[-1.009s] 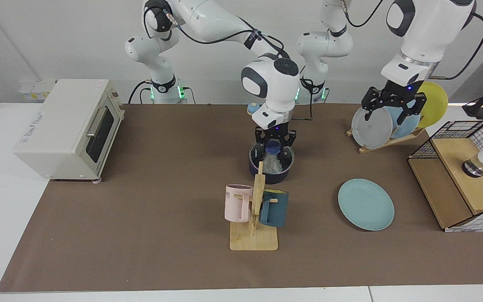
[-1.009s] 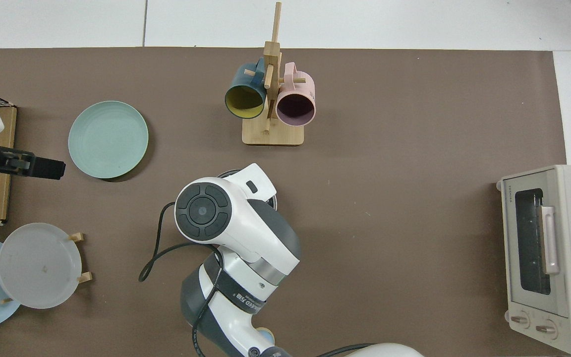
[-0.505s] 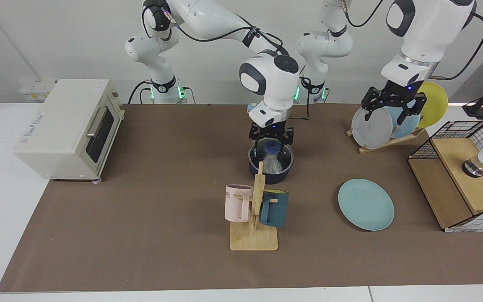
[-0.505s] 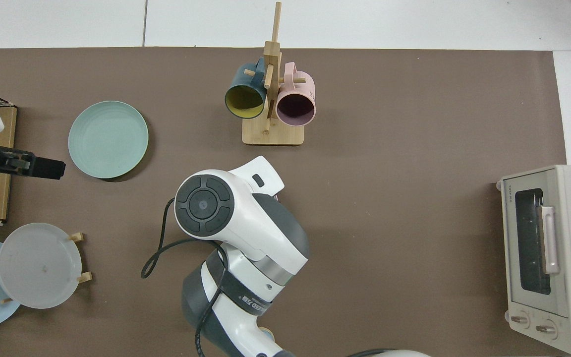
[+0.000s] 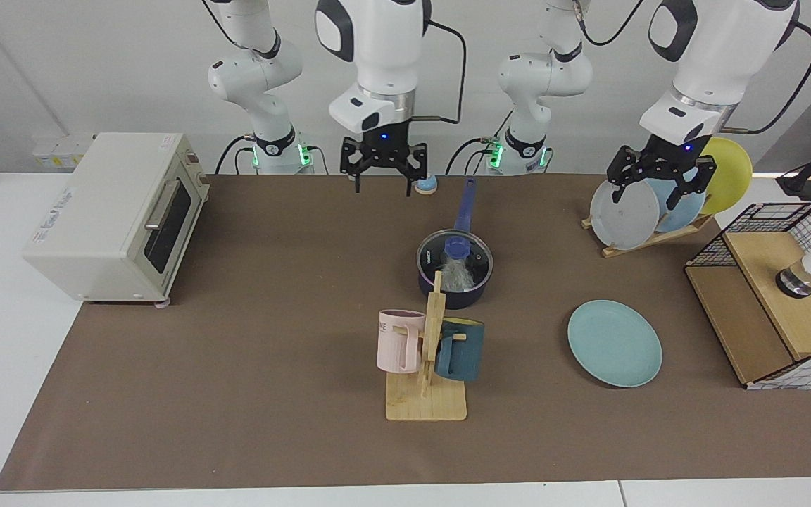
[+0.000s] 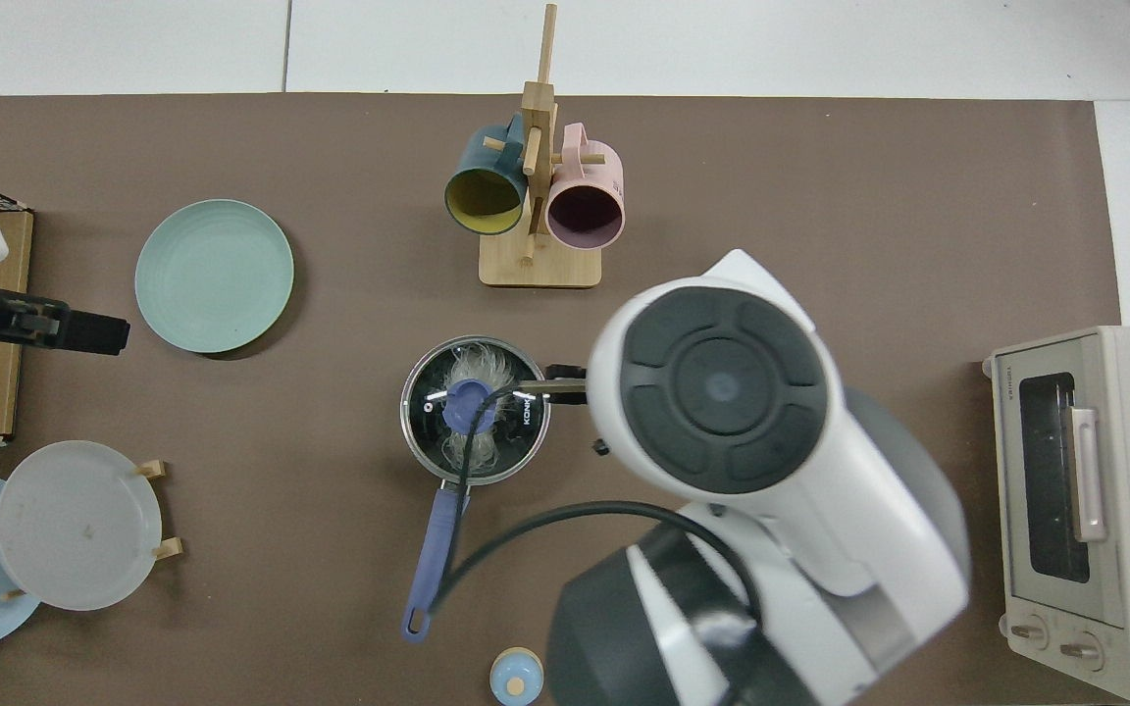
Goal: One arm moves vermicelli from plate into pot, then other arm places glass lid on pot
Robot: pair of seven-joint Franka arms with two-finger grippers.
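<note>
The right gripper is hanging with fingers spread and empty above the table's far edge, well apart from the pot, where the glass lid is sitting over the vermicelli. The left gripper is waiting spread over the plate rack, the plate lying bare.

The counter is covered by a brown mat. The pot stands on it near the middle. From the pot in the facing view, the toaster oven is at 9 o'clock, the mug stand at 6, the plate at 4, the plate rack at 2, and the wooden box at 3.
</note>
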